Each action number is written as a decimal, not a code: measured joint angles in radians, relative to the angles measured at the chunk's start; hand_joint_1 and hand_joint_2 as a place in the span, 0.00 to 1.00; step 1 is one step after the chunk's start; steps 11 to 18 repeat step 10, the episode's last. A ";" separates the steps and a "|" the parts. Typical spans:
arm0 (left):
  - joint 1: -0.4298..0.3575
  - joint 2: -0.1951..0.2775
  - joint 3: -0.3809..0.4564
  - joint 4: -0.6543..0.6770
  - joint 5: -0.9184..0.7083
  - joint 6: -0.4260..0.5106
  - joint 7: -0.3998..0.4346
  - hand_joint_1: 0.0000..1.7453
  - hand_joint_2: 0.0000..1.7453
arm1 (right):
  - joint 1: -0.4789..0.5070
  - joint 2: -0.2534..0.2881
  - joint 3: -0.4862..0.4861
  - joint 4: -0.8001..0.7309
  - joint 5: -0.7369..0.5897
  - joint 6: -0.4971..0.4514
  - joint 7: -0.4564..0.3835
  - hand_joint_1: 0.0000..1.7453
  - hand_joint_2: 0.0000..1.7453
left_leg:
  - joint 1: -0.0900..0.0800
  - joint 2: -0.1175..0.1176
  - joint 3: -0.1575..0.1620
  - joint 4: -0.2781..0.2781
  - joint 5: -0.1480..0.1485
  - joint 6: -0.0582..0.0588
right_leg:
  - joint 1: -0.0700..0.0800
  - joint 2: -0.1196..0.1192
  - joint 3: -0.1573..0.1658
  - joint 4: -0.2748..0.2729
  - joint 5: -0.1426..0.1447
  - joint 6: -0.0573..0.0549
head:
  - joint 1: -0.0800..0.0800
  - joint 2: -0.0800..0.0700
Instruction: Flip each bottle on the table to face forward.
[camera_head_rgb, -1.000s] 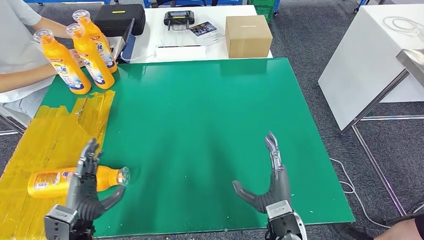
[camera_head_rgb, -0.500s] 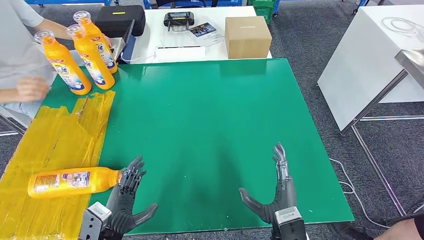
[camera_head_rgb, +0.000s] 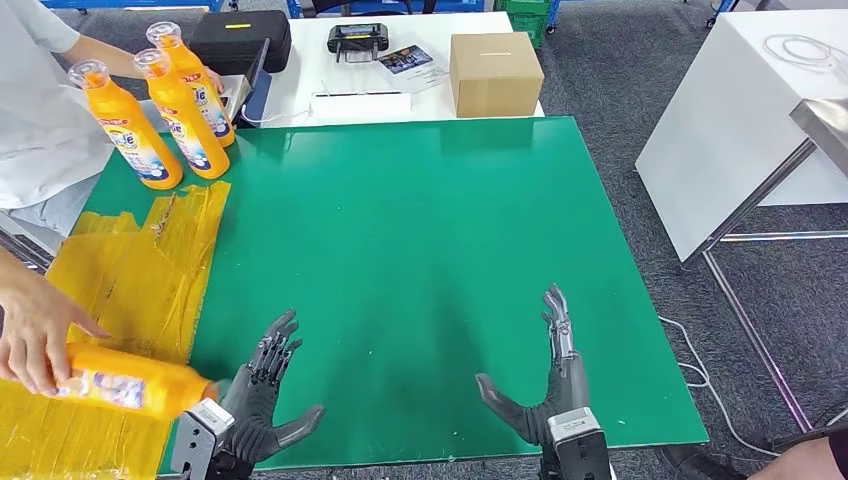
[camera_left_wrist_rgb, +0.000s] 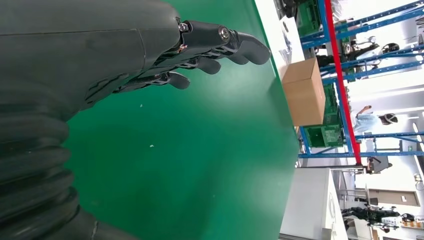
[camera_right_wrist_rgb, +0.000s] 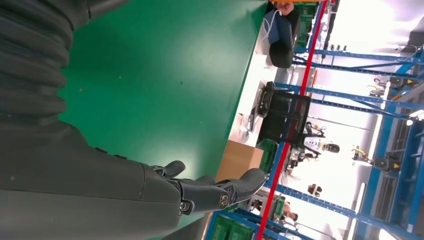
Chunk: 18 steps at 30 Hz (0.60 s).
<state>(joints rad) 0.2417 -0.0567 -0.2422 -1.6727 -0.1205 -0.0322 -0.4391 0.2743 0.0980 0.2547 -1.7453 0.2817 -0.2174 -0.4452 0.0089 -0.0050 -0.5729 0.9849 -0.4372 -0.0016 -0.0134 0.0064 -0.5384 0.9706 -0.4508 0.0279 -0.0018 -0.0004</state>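
Meanwhile a person's hand (camera_head_rgb: 35, 340) grips the lying bottle (camera_head_rgb: 125, 385).

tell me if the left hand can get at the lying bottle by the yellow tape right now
Probably not cleanly. The lying bottle sits right beside the open left hand, so it is near enough, but a person's hand grips its far end and is handling it. The hand would likely have to wait until the person lets go.

Left hand (camera_head_rgb: 262, 395) and right hand (camera_head_rgb: 545, 385) hover well above the table, fingers spread (thumbs angled inward), holding nothing.
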 joint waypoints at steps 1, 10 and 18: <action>-0.004 0.000 -0.002 0.001 0.009 -0.008 -0.006 0.00 1.00 | -0.003 0.000 0.002 0.002 0.006 -0.003 0.001 0.00 1.00 | 0.000 0.000 0.000 0.000 0.000 0.000 | 0.000 0.000 0.000 0.000 0.000 0.000 | 0.000 0.000; -0.033 -0.002 -0.003 0.005 0.069 -0.050 -0.033 0.00 1.00 | -0.031 0.000 0.037 0.022 0.026 -0.001 0.001 0.00 1.00 | 0.000 0.000 0.000 0.000 0.000 0.000 | 0.000 0.000 0.000 0.000 0.000 0.000 | 0.000 0.000; -0.033 -0.002 -0.003 0.005 0.069 -0.050 -0.033 0.00 1.00 | -0.031 0.000 0.037 0.022 0.026 -0.001 0.001 0.00 1.00 | 0.000 0.000 0.000 0.000 0.000 0.000 | 0.000 0.000 0.000 0.000 0.000 0.000 | 0.000 0.000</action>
